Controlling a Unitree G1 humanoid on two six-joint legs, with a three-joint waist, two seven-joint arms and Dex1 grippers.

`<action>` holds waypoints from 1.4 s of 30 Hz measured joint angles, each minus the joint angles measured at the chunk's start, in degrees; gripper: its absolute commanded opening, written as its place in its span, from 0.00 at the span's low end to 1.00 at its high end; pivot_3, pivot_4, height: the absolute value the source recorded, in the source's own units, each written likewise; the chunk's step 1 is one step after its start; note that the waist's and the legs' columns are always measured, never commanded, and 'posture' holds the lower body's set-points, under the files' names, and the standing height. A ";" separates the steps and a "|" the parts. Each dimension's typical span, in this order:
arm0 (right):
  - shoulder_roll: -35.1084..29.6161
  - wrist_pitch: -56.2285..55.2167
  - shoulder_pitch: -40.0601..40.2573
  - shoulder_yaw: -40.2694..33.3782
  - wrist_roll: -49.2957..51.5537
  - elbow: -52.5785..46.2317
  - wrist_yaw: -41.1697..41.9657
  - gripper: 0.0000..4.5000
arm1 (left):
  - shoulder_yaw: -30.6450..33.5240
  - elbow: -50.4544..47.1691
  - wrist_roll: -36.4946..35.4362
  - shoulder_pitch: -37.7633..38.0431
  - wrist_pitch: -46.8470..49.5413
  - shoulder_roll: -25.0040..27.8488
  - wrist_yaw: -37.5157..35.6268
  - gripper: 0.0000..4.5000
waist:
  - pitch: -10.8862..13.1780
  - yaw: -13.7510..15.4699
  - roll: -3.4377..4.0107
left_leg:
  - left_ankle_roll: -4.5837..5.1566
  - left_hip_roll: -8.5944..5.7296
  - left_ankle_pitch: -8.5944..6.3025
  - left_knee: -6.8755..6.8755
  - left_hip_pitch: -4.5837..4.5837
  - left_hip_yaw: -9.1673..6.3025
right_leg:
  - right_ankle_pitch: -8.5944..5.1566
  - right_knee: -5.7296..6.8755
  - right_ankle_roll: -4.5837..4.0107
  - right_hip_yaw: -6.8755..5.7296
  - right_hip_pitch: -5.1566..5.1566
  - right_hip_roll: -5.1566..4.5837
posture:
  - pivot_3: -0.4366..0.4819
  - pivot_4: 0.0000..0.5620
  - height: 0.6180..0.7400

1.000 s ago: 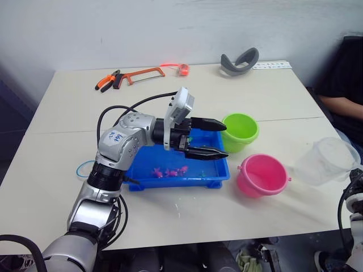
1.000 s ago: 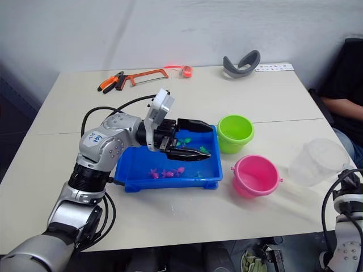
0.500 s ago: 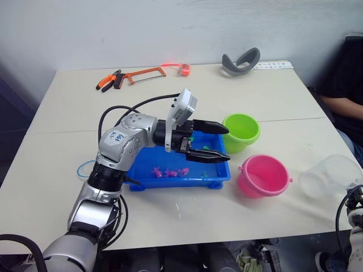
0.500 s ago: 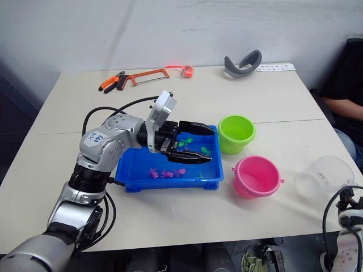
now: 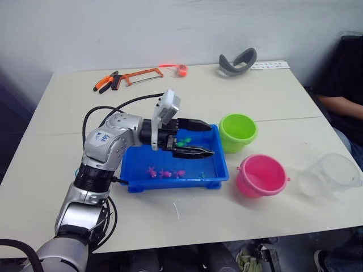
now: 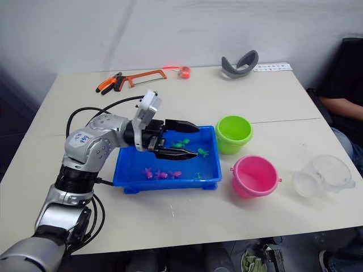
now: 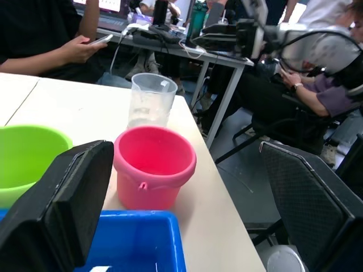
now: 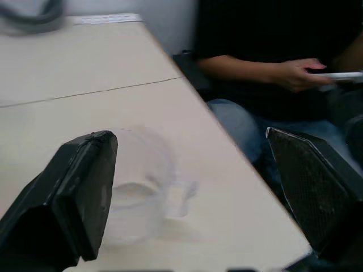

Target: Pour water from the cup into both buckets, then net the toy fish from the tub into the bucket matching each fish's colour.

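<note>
Cup (image 6: 322, 175): clear, upright on the table near its right edge, well to the right of the pink bucket (image 6: 255, 175); a little water seen at the bottom in the right wrist view; not held by anything.
Cup handle: turned roughly toward the right gripper in the right wrist view; exact direction hard to tell.
Right gripper (image 8: 187, 192): jaws wide apart, empty; cup between and beyond the two fingers (image 8: 79, 187), not touched.
Left gripper (image 5: 195, 137): jaws apart, empty; hovering above the blue tub (image 5: 130, 180), pointing toward the pink bucket.
Nearer arm for the cup: the right one, clearly; left gripper separated from it by the tub and both buckets.
Buckets: green one just beside the tub's far right corner, pink one nearer the front edge of the table; both apart from the cup.
Toy fish (image 6: 160, 173): pink ones and green ones lying inside the tub.
Net: not found with certainty.
Judgement: pouring perhaps finished, cup set down; netting not yet begun.
</note>
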 measured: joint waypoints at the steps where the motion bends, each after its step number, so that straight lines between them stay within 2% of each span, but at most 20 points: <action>1: -1.60 0.76 -0.04 -0.24 1.56 -0.18 0.84 1.00 | 0.00 0.00 0.01 0.24 0.02 0.30 0.02 1.00 | 0.02 -0.16 -0.03 | 0.01 0.00 0.00 0.00 0.02 0.00 | 0.01 0.00 0.01 0.02 0.02 0.00 | 0.48 0.27 1.00; 4: -15.88 5.40 -9.01 1.81 17.78 -1.02 3.35 1.00 | 1.19 -1.36 0.03 2.80 0.26 3.99 0.11 1.00 | 0.16 -0.85 -0.27 | 0.04 0.06 -0.02 0.00 0.10 -0.16 | 0.02 -0.09 0.02 0.07 0.20 0.01 | 0.48 0.27 1.00; 5: -17.77 5.69 -10.91 3.13 19.85 -1.14 3.33 1.00 | 1.63 -1.56 0.02 3.18 0.37 4.76 0.10 1.00 | 0.18 -0.97 -0.31 | 0.03 0.09 -0.03 0.00 0.13 -0.16 | 0.02 -0.11 0.02 0.08 0.21 0.05 | 0.48 0.27 1.00; 6: -22.67 5.84 -17.13 8.50 23.84 -1.72 3.66 1.00 | 3.36 -2.33 0.00 4.97 0.86 7.21 0.64 1.00 | 0.24 -1.09 -0.42 | -0.01 0.18 -0.04 -0.04 0.14 -0.18 | 0.02 -0.17 0.01 0.07 0.21 0.11 | 0.48 0.27 1.00; 9: -29.79 5.68 -28.14 22.36 25.01 -3.12 6.35 1.00 | 6.91 -4.12 0.01 9.94 2.60 13.18 1.96 1.00 | 0.35 -1.02 -0.62 | -0.09 0.58 -0.06 -0.18 0.01 -0.22 | 0.00 -0.35 -0.02 0.00 0.10 0.17 | 0.48 0.27 1.00; 10: -30.46 5.59 -29.80 25.19 24.52 -3.36 7.06 1.00 | 7.84 -4.04 0.05 11.04 3.18 14.36 2.36 1.00 | 0.35 -0.81 -0.65 | -0.10 0.60 -0.08 -0.17 -0.20 -0.19 | 0.00 -0.34 -0.02 0.01 -0.13 0.14 | 0.48 0.27 1.00; 12: -30.40 5.11 -39.84 37.01 20.03 -2.05 9.12 1.00 | 11.36 -4.70 0.10 16.23 3.75 19.17 3.03 1.00 | 0.35 -0.52 -0.72 | -0.05 0.62 -0.20 0.10 -0.63 -0.18 | 0.00 -0.26 -0.03 -0.06 -0.47 0.01 | 0.48 0.27 1.00; 16: -26.77 4.49 -53.92 50.89 12.71 1.08 13.69 1.00 | 17.95 -2.79 1.46 24.61 3.09 26.65 3.69 1.00 | 0.37 -0.79 -0.76 | 0.07 0.66 -0.36 0.56 -1.06 -0.13 | -0.05 -0.01 -0.11 -0.30 -0.93 -0.52 | 0.48 0.27 1.00; 19: -21.97 4.57 -60.10 59.41 7.42 2.81 17.45 1.00 | 22.66 1.01 3.20 28.76 0.83 30.76 4.30 1.00 | 0.37 -0.58 -0.77 | 0.13 0.59 -0.33 0.63 -1.07 -0.14 | -0.05 0.14 -0.16 -0.38 -0.98 -0.60 | 0.48 0.27 1.00; 23: -17.22 4.56 -63.70 65.45 1.60 4.17 20.91 1.00 | 25.15 8.56 6.79 31.70 -3.84 34.79 4.57 1.00 | 0.37 -0.54 -0.77 | 0.15 0.53 -0.32 0.62 -1.09 -0.07 | -0.03 0.22 -0.19 -0.83 -1.07 -0.62 | 0.48 0.27 1.00; 27: -14.39 4.60 -65.16 68.17 -2.72 4.85 23.61 1.00 | 24.13 17.26 10.83 28.04 -6.40 37.29 5.89 1.00 | 0.37 -0.42 -0.77 | 0.16 0.51 -0.33 0.60 -1.20 -0.06 | -0.04 0.25 -0.21 -0.97 -1.18 -0.65 | 0.48 0.27 1.00; 30: -13.44 4.67 -65.30 69.29 -4.65 4.88 24.93 1.00 | 20.14 21.36 14.03 24.71 -7.25 38.63 5.49 1.00 | 0.37 -0.51 -0.77 | 0.17 0.48 -0.33 0.56 -1.22 0.02 | -0.05 0.25 -0.21 -0.94 -1.24 -0.61 | 0.48 0.27 1.00; 32: -12.39 4.78 -65.32 69.47 -5.79 4.89 25.24 1.00 | 15.03 25.40 17.48 19.46 -7.29 38.22 5.50 1.00 | 0.37 -0.32 -0.78 | 0.17 0.43 -0.32 0.62 -1.23 0.01 | -0.05 0.34 -0.21 -1.00 -1.27 -0.44 | 0.48 0.27 1.00; 39: -10.05 6.26 -62.43 68.86 -6.69 2.21 23.95 1.00 | 1.31 41.11 28.56 1.93 -8.35 31.48 5.54 1.00 | 0.33 0.12 -0.85 | 0.23 0.36 -0.27 0.73 -1.26 0.05 | -0.05 0.53 -0.21 -0.94 -1.33 -0.41 | 0.48 0.27 1.00; 42: -9.10 7.07 -60.36 67.59 -6.55 -0.13 21.86 1.00 | -2.91 49.56 33.80 -4.15 -12.14 27.62 7.61 1.00 | 0.33 0.23 -0.86 | 0.23 0.38 -0.28 0.79 -1.26 0.09 | -0.05 0.60 -0.21 -0.90 -1.37 -0.40 | 0.48 0.27 1.00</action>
